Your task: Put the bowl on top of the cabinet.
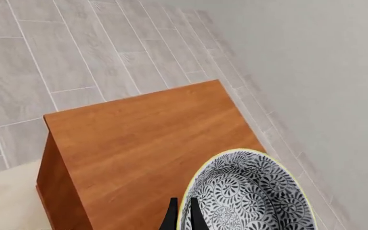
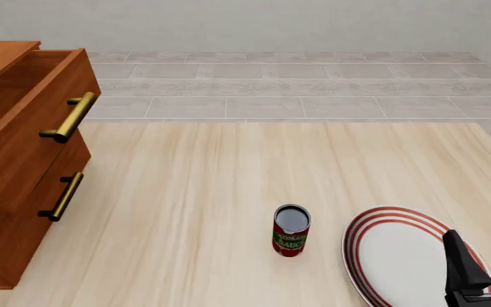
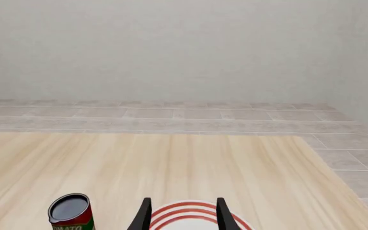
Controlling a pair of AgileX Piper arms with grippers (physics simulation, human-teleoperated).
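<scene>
While pinching bowl (image 1: 251, 194) rim | left tool (image 1: 182, 216) | over cabinet (image 1: 152, 148) top

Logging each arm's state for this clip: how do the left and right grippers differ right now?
The left gripper is pinched on the bowl rim above the cabinet top; the right gripper is open and empty over the plate. The left is outside the front view; the right shows there. Both have dark fingers.

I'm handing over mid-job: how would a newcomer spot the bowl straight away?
Find the big reddish-brown cabinet at the table's left end. In the left wrist view, the bowl sits over its flat top, its rim between the left claw fingers. It is deep, with a grey-and-white floral inside, unlike the flat red-ringed plate or the small red can.
</scene>
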